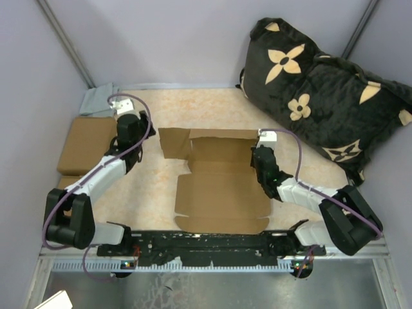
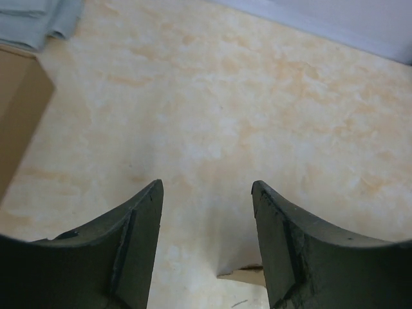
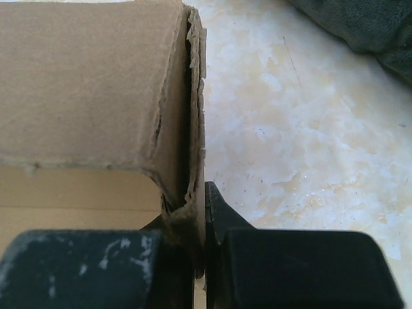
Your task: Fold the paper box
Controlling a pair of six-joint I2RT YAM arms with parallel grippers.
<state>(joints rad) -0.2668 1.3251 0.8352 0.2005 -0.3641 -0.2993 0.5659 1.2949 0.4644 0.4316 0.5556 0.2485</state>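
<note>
- The paper box (image 1: 222, 193) was plain brown and unprinted, with paler tan along its cut edges.
- The desk (image 1: 212, 109) was cream, mottled with pale orange patches like marble.
- The cushion (image 1: 322, 103) was black plush, patterned with tan four-petal flowers and pointed tan shapes.
- The folded cloth (image 1: 96, 100) was pale grey-blue.
- The cardboard block (image 1: 87, 145) was the same plain brown.
- The left fingers (image 2: 129, 251) were dark grey-black.
- The right fingers (image 3: 290, 270) were black, with whitish scuffs on one side.
- The cables (image 1: 300, 161) were purple.
- The walls (image 1: 180, 38) were pale lilac-grey.
</note>
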